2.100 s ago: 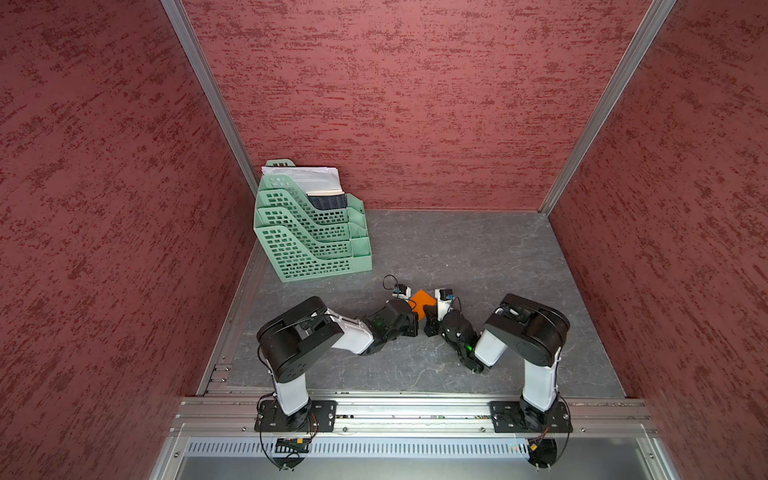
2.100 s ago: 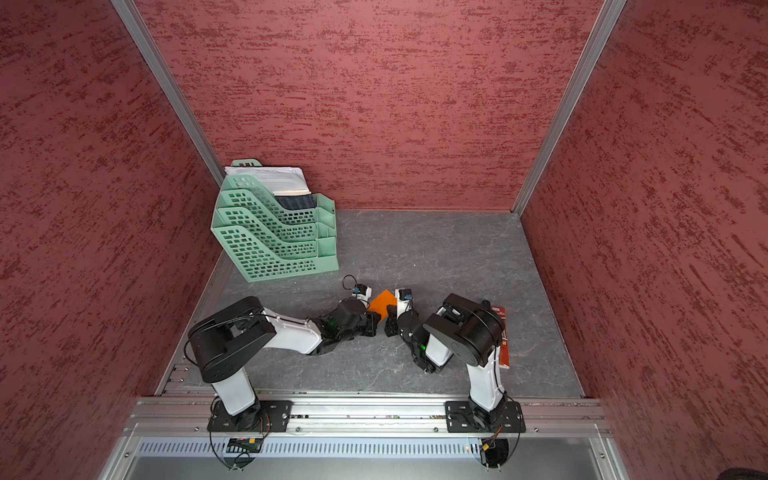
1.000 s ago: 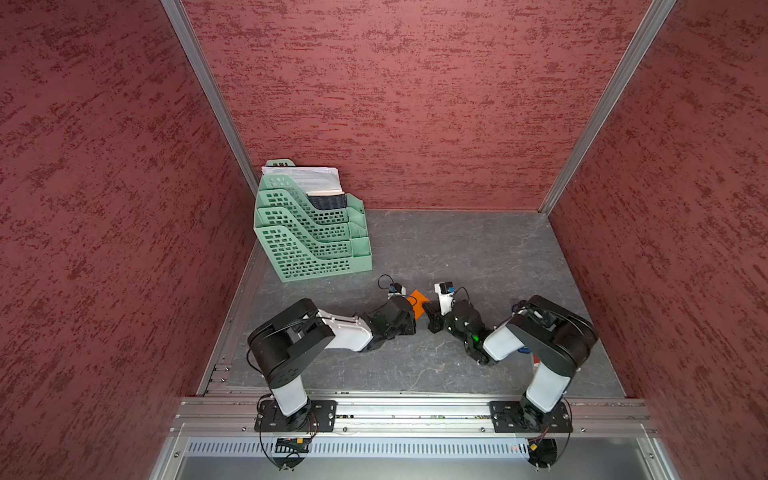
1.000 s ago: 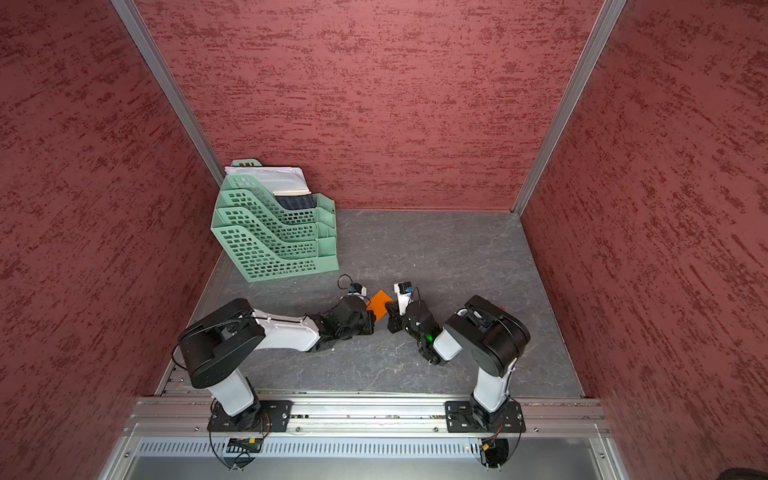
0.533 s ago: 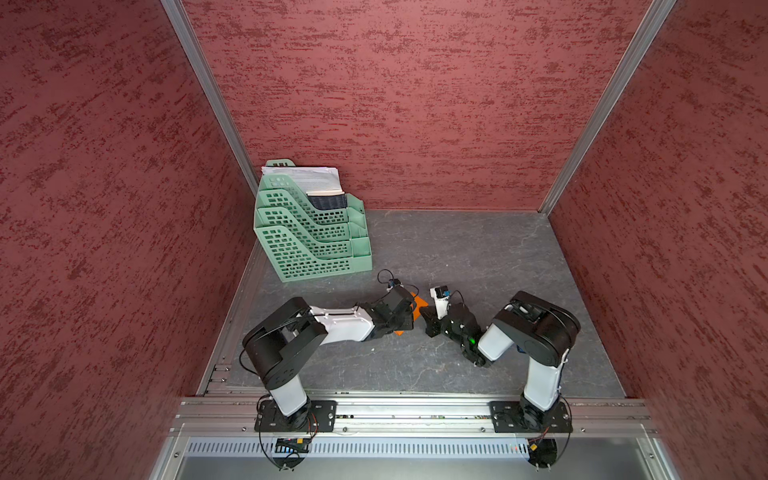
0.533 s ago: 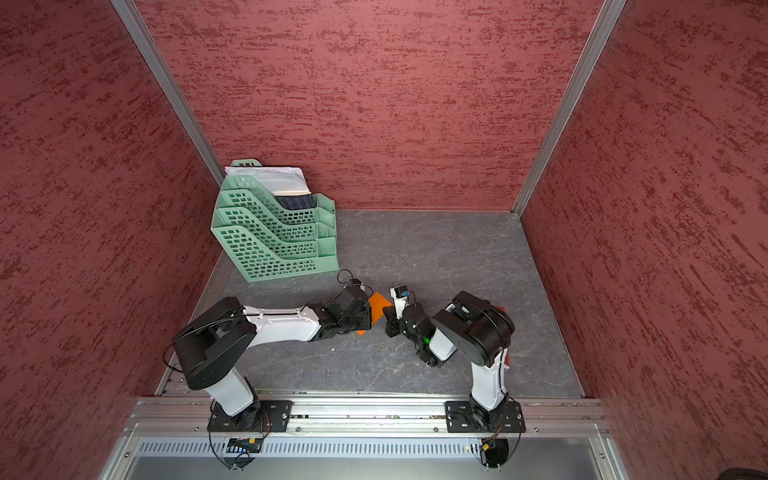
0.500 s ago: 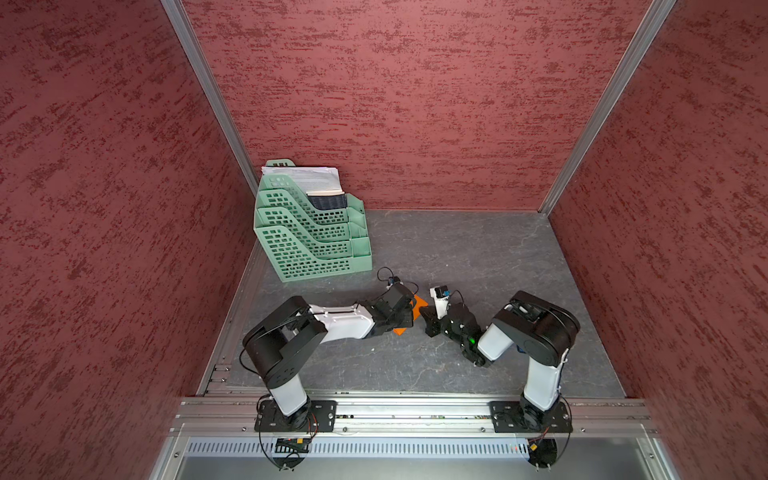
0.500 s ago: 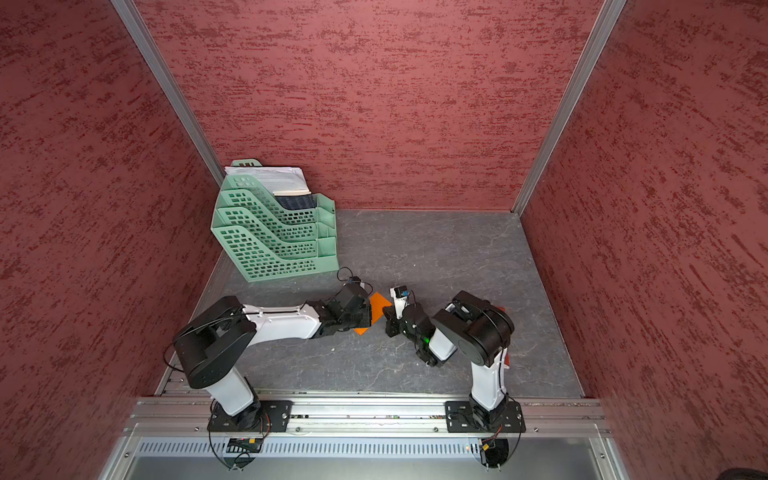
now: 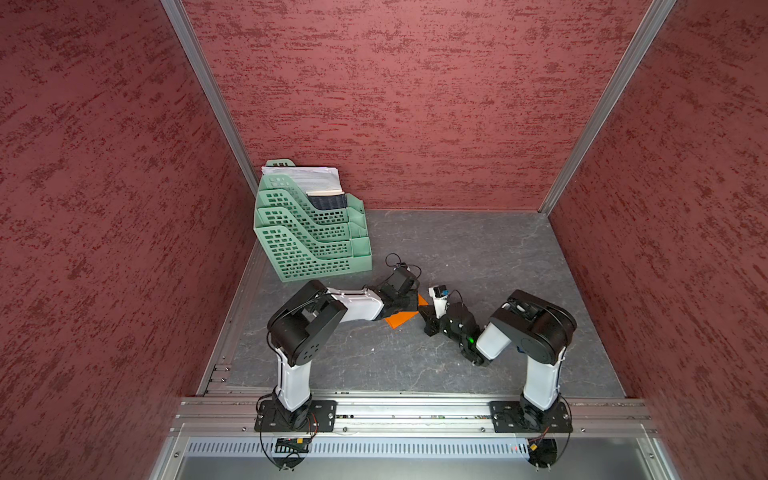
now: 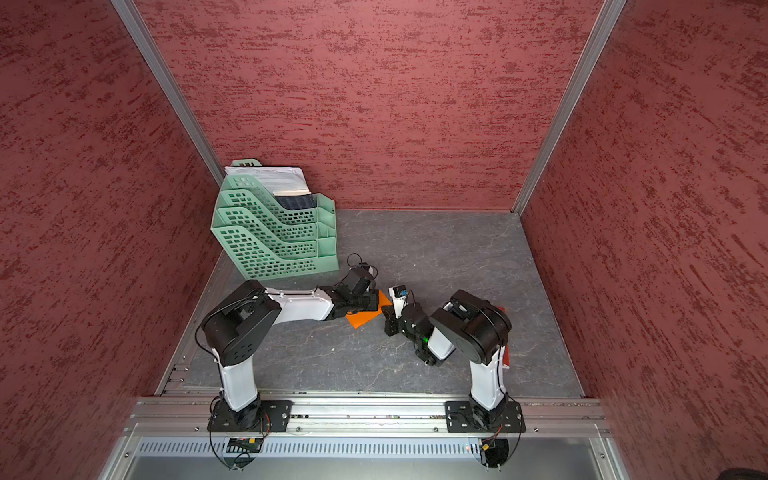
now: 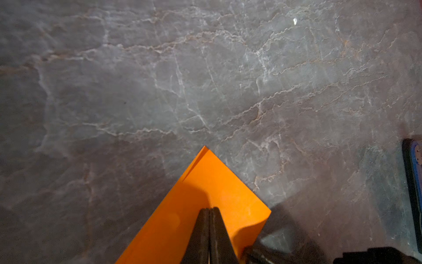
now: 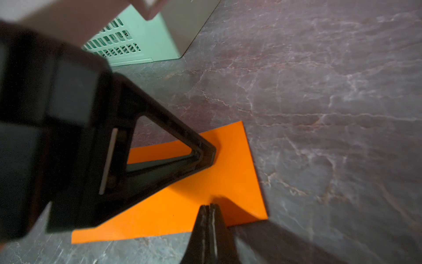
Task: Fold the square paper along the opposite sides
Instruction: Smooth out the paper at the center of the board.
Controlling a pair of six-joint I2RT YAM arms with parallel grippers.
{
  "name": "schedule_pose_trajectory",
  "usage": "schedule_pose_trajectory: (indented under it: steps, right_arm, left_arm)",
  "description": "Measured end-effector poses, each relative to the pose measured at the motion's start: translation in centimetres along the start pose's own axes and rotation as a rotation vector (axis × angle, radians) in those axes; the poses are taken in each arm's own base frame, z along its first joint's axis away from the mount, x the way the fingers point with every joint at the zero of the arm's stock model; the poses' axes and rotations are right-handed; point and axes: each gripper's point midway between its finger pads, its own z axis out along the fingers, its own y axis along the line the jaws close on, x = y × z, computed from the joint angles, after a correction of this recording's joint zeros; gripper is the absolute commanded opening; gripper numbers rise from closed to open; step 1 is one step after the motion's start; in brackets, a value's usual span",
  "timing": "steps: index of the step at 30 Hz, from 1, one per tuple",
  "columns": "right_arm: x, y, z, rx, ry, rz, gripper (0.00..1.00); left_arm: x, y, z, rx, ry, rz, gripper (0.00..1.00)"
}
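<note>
The square paper (image 9: 400,320) (image 10: 360,318) is bright orange and lies folded flat on the grey table (image 9: 478,249), between the two arms. My left gripper (image 11: 209,209) is shut, its tips pressed down on the paper (image 11: 205,182) near one corner. My right gripper (image 12: 209,206) is shut too, its tips resting on the paper (image 12: 173,210) at its near edge. The left gripper's fingers (image 12: 205,153) show in the right wrist view, standing on the sheet. In both top views the left gripper (image 9: 415,305) and right gripper (image 9: 427,316) nearly meet over the paper.
A green stacked letter tray (image 9: 311,241) (image 12: 137,41) with white printed sheets stands at the back left. A flat reddish item (image 10: 504,353) lies partly hidden under the right arm. Maroon walls enclose the table on three sides.
The left arm has stretched out and its wrist has swung toward the back, its tips now on the paper. More of the orange sheet shows on the near side. The right gripper barely shifted.
</note>
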Motion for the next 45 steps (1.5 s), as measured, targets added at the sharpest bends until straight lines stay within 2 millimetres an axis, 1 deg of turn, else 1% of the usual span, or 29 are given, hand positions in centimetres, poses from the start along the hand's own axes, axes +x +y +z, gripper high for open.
schedule_pose_trajectory:
  steps: [4, 10, 12, 14, 17, 22, 26, 30, 34, 36, 42, 45]
  right_arm:
    - [0.4, 1.3, -0.3, -0.021, 0.003, -0.051, 0.0]
    - [-0.1, 3.9, -0.7, -0.032, -0.037, -0.136, 0.0]
    - [0.0, 5.0, -0.6, -0.032, -0.049, -0.16, 0.0]
    - [-0.1, 6.1, -0.4, -0.037, -0.063, -0.176, 0.0]
    - [0.3, 7.0, 0.2, -0.04, -0.069, -0.186, 0.0]
    - [1.7, 7.0, 1.0, -0.018, -0.043, -0.199, 0.0]
    - [1.5, 7.0, 1.6, 0.006, -0.047, -0.201, 0.0]
    - [1.1, 8.1, 2.3, 0.006, -0.046, -0.214, 0.0]
    - [2.3, 9.3, 2.4, -0.008, -0.017, -0.244, 0.0]
    - [3.0, 9.6, 2.4, -0.006, -0.004, -0.257, 0.0]
    - [3.3, 10.0, 2.3, 0.01, -0.019, -0.268, 0.0]
    - [3.6, 10.5, 2.3, 0.006, -0.027, -0.273, 0.0]
  left_arm:
    - [0.1, 0.2, 0.1, 0.024, -0.025, -0.006, 0.07]
    - [0.7, 0.8, -0.4, 0.069, -0.077, -0.057, 0.06]
    - [0.9, 1.1, -0.6, 0.073, -0.082, -0.088, 0.03]
    - [0.9, 1.4, -0.8, 0.071, -0.082, -0.126, 0.03]
    - [1.0, 2.1, -1.2, 0.07, -0.076, -0.186, 0.02]
    - [1.0, 2.4, -1.3, 0.081, -0.063, -0.246, 0.02]
    - [1.0, 2.4, -1.3, 0.094, -0.057, -0.281, 0.02]
    - [1.1, 2.4, -1.4, 0.108, -0.052, -0.304, 0.02]
    - [1.1, 2.4, -1.4, 0.12, -0.054, -0.32, 0.02]
    - [1.2, 2.4, -1.4, 0.126, -0.055, -0.327, 0.02]
    - [1.2, 2.5, -1.3, 0.148, -0.056, -0.345, 0.02]
    - [1.1, 2.6, -1.3, 0.159, -0.059, -0.352, 0.02]
